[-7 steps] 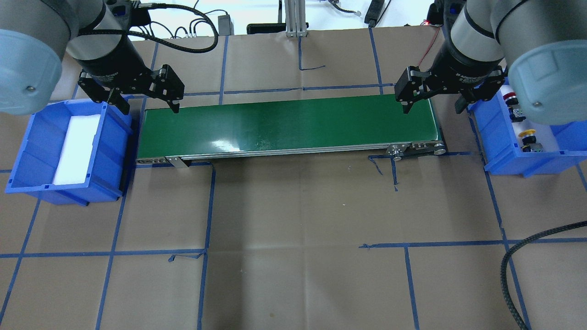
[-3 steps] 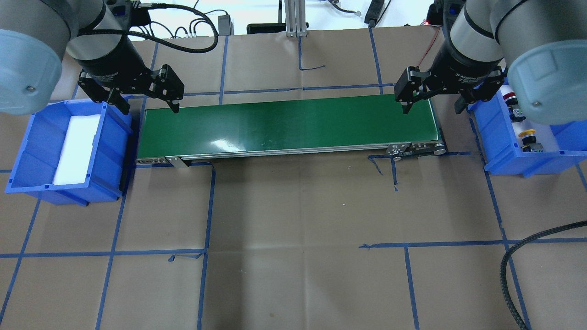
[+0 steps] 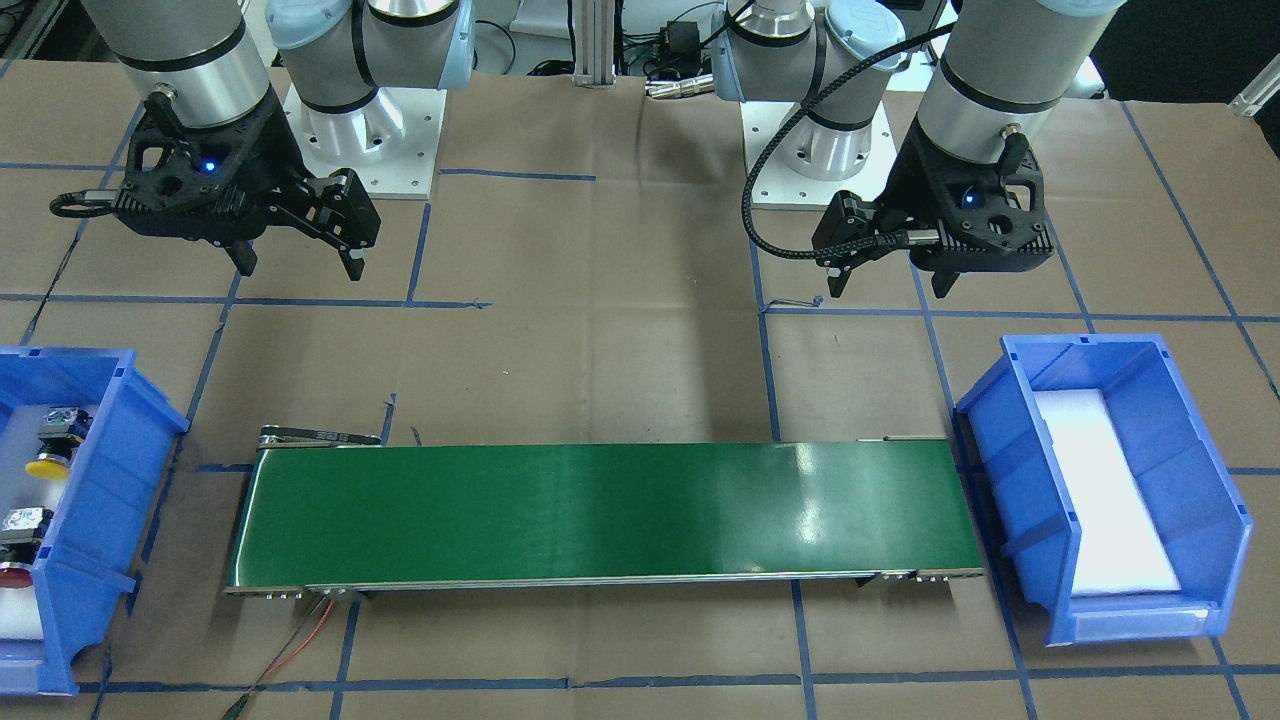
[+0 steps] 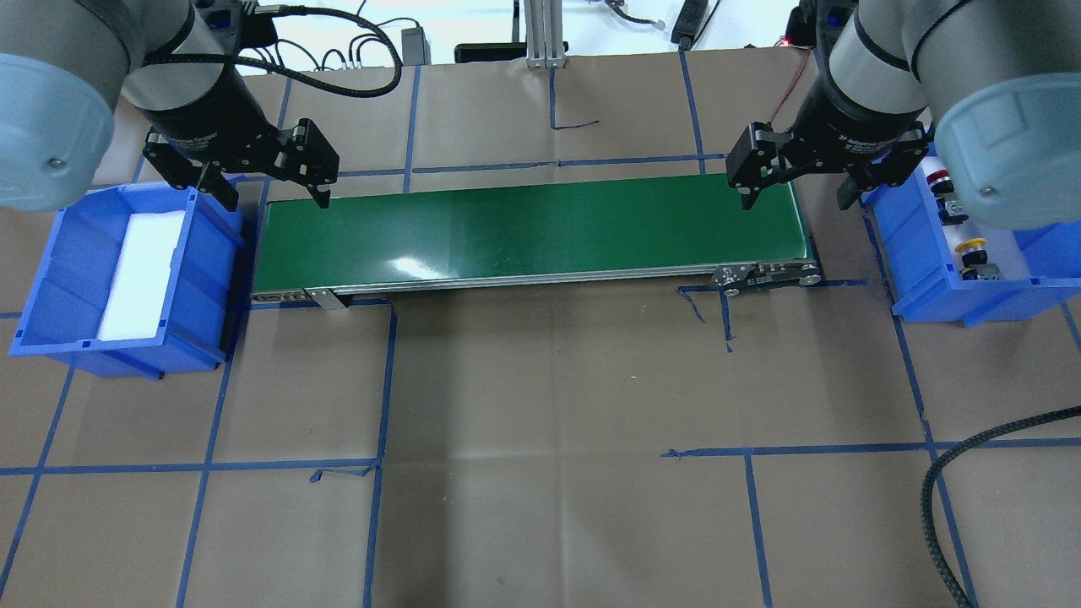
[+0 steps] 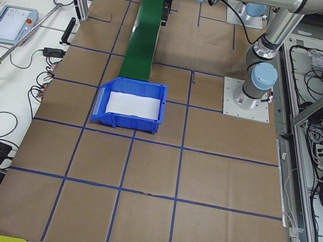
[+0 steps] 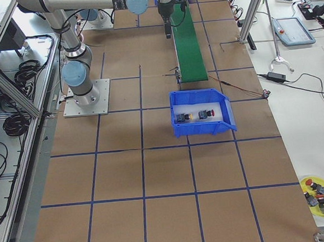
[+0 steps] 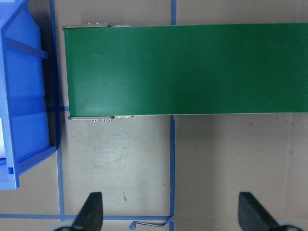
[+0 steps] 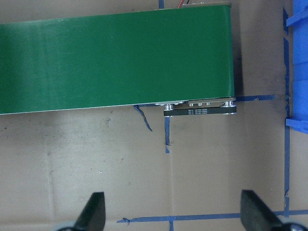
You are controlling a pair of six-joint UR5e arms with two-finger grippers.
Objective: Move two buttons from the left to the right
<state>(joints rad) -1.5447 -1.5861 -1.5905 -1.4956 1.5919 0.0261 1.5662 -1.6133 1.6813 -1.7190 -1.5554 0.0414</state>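
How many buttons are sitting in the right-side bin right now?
2. The yellow button and the red button lie apart inside the blue bin; the exterior right view shows the whole bin, so none seem hidden.

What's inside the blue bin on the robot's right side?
The bin holds the yellow button and the red button, lying apart on a white pad. The floor under the pad is covered.

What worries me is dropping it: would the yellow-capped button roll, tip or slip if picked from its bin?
The yellow-capped button lies on its side in the blue bin, so its round cap may let it roll in an arc. Its squarish block looks rigid, probably the steadier place to grip. The domed cap looks smooth and might slip.
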